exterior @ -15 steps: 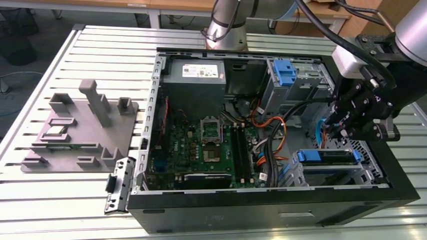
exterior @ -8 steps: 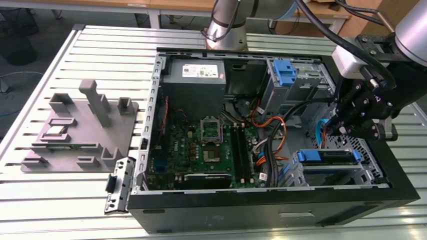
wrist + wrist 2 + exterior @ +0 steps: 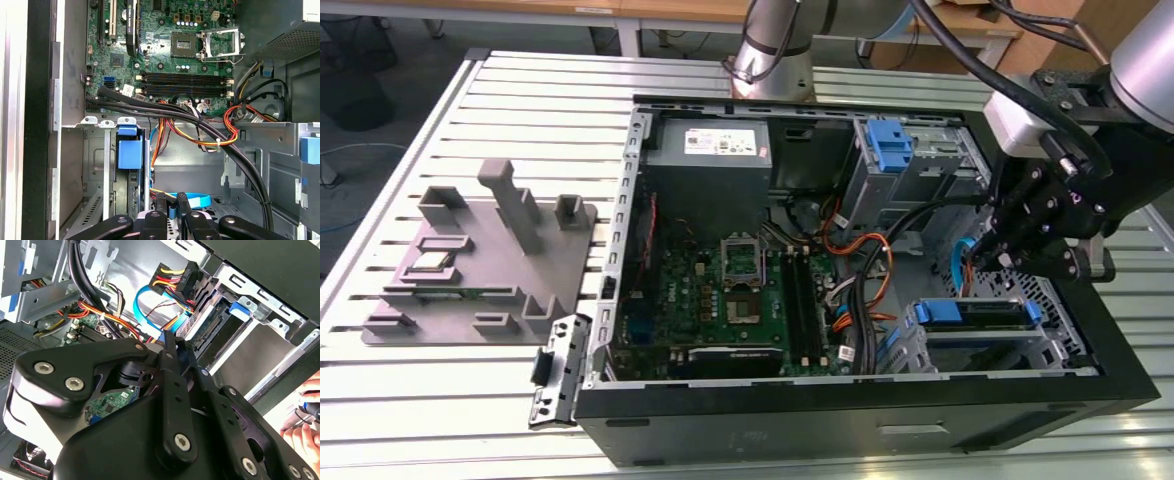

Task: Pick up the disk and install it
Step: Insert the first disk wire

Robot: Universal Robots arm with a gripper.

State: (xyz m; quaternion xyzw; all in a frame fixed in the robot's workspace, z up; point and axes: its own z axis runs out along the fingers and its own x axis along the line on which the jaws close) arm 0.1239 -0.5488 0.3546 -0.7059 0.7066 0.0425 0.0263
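The disk [image 3: 971,312], silver with blue rails, sits in the lower drive cage at the front corner of the open computer case [image 3: 854,420], on the exterior view's right. Its blue rail end [image 3: 129,150] and its connector edge [image 3: 214,326] face into the case. My gripper [image 3: 1001,258] hangs just above the cage, apart from the disk. In both wrist views the fingers stand close together with nothing between them [image 3: 175,207] [image 3: 170,342]. A blue data cable [image 3: 150,302] and a power plug [image 3: 177,277] hang loose near the disk's connectors.
Thick black and orange cables [image 3: 210,125] cross between the motherboard [image 3: 720,290] and the cage. A blue latch [image 3: 887,148] marks the upper bay, beside the grey power supply [image 3: 710,143]. A grey parts fixture [image 3: 480,260] stands outside. A person's hand [image 3: 305,425] rests by the case.
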